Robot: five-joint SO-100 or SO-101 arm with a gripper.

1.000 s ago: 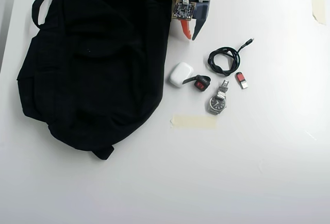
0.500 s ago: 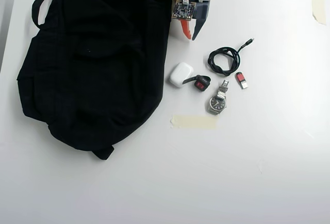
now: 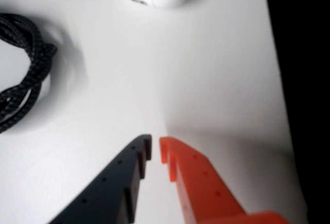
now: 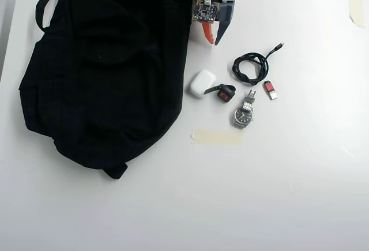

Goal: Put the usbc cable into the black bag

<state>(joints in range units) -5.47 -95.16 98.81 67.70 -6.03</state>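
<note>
One usbc cable (image 4: 251,68) lies coiled on the tabletop (image 4: 277,182), cropped in the wrist view, beside one black bag (image 4: 104,66); pincer (image 3: 154,149) nearly together, empty.

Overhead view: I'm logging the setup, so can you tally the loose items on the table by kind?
Bag: 1, the black bag
Cable: 1, the usbc cable
Earbud case: 1, white
Strap with red patch: 1
Wristwatch: 1
USB stick: 1
Tape pieces: 2
Total: 8
</note>
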